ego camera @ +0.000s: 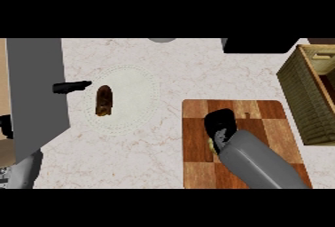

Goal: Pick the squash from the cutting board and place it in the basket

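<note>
Over the cutting board (196,146), the right hand (220,125) is covering the squash (212,144); its grip I cannot tell; the basket (307,95) is waiting at two o'clock.

Your right forearm (262,162) comes in from the lower right edge and slants up and to the left. Its hand (220,124) points away from you, fingers bent downward. Your left forearm (23,170) shows only at the lower left corner. Your left hand (71,86) sits at the left, fingers stretched straight toward the right.
</note>
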